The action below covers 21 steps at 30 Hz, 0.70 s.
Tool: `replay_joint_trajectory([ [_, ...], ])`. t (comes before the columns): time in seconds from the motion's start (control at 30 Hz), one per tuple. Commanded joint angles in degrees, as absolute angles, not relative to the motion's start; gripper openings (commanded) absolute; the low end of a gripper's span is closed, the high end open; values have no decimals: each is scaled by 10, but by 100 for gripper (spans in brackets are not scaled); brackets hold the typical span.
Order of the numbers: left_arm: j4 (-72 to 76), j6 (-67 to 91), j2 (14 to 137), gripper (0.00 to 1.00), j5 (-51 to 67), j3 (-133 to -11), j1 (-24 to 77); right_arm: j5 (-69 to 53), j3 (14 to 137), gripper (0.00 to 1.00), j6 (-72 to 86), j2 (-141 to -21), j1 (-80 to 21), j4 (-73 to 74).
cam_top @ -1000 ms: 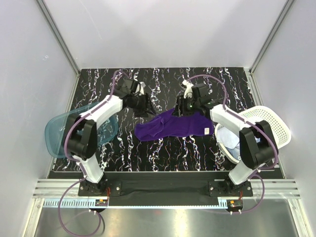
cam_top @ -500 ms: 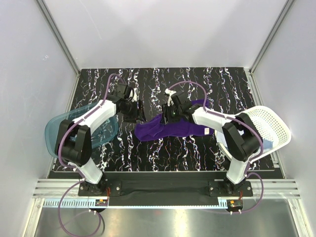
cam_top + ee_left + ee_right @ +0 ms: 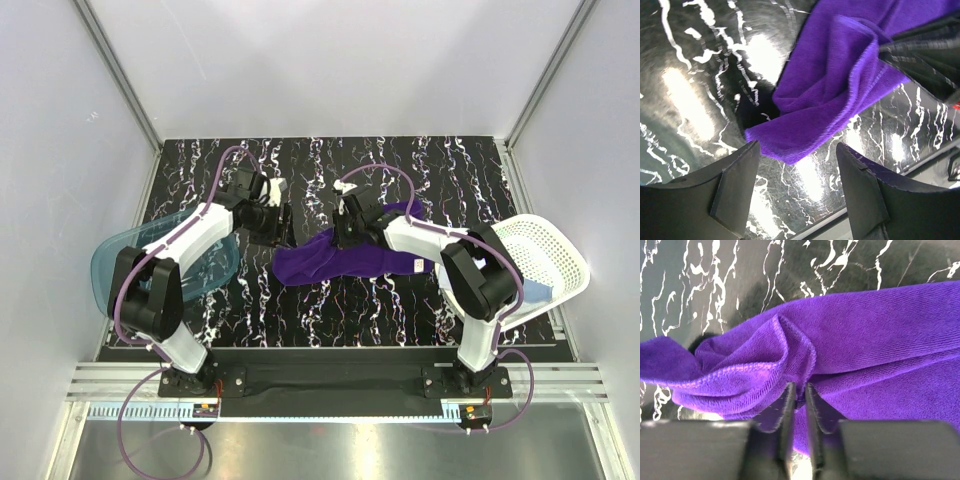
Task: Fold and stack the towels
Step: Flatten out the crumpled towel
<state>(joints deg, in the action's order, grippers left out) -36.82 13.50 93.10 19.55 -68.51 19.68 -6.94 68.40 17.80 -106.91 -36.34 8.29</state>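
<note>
- Pinching a raised fold of the purple towel (image 3: pixel 865 340), the right tool (image 3: pixel 800 402) has its two fingers (image 3: pixel 786 407) drawn narrow, with only a thin ridge of cloth between them. This is low in the centre of the right wrist view.
- The left tool (image 3: pixel 797 192) stands wide and holds nothing. Its dark fingers (image 3: pixel 735 185) frame the bottom of the left wrist view, and a pointed corner of the towel lies just above the gap between them.
- Seen from the top camera, the right tool sits at the towel's upper left edge. The left tool is further left, near the cloth's left end.
- The towel lies rumpled in the middle of that frame on the black, white-veined worktop (image 3: pixel 420 165), with a small white tag (image 3: pixel 418 265) at its right end.
- A translucent teal tub (image 3: pixel 115 265) sits at the left edge of the frame.
- A white perforated basket (image 3: pixel 555 245) sits at the right edge.
</note>
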Motion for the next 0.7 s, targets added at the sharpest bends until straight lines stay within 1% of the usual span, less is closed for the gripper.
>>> replay_joint_trajectory([
  [0.0, -345, 91, 940, 68, 248, -698, 203, -33, 680, 15, 172, -1055, -369, 47],
  [0.07, -340, 83, 945, 68, 263, -699, 203, -36, 674, 8, 170, -1049, -369, 47],
  [0.2, -337, 72, 954, 68, 267, -693, 205, -39, 656, 1, 161, -1035, -369, 38],
  [0.27, -343, 64, 955, 68, 263, -692, 206, -36, 647, 0, 158, -1032, -369, 36],
  [0.5, -356, 38, 955, 65, 231, -687, 215, -32, 635, 0, 150, -1016, -369, 33],
  [0.57, -359, 34, 956, 64, 228, -686, 216, -32, 635, 0, 149, -1013, -368, 33],
  [0.6, -360, 33, 956, 58, 224, -686, 218, -32, 635, 0, 149, -1011, -368, 33],
  [0.67, -359, 33, 957, 51, 218, -686, 221, -29, 634, 0, 147, -1010, -369, 34],
])
